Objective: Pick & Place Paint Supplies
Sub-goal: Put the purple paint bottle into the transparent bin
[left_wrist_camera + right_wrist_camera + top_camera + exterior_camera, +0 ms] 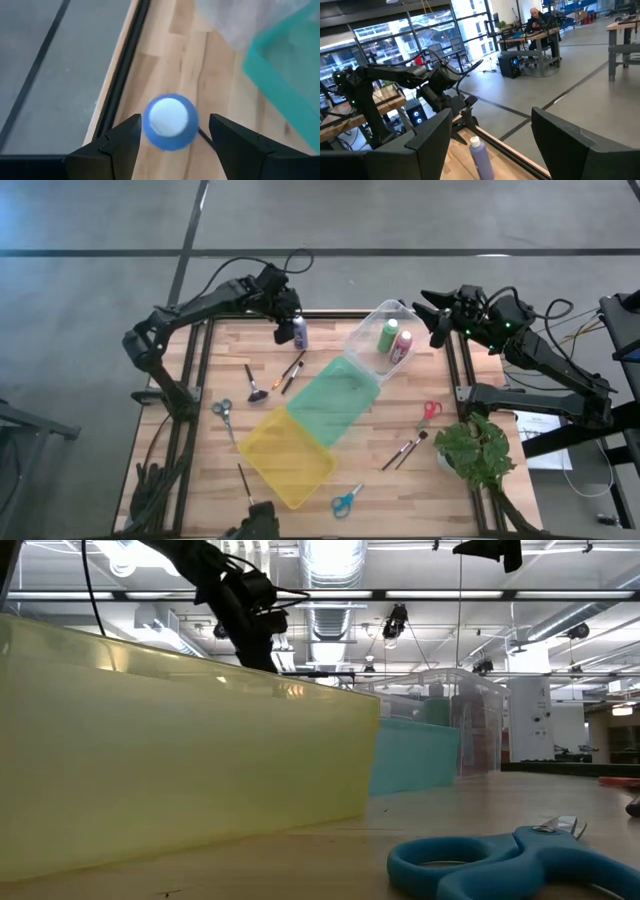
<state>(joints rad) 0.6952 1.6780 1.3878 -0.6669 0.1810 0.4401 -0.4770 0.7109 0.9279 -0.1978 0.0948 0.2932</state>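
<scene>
Wooden table (400,420): blue-purple bottle (299,332) upright, cap skyward.

You see a pale, wood-grained table (400,490) carrying a yellow bin (287,455), a green bin (335,400) and a clear bin (372,330). Inside the clear bin stand a green bottle (388,334) and a pink-red bottle (402,346). Near the far edge, your blue-purple bottle (299,332) wears a white cap. Scissors show red (430,412), grey (223,412) and blue (346,501) handles; the plant (478,450) is leafy green.

Overhead looking down, table-level looking across, two wrist cameras (both see blue-purple bottle (170,121))
</scene>
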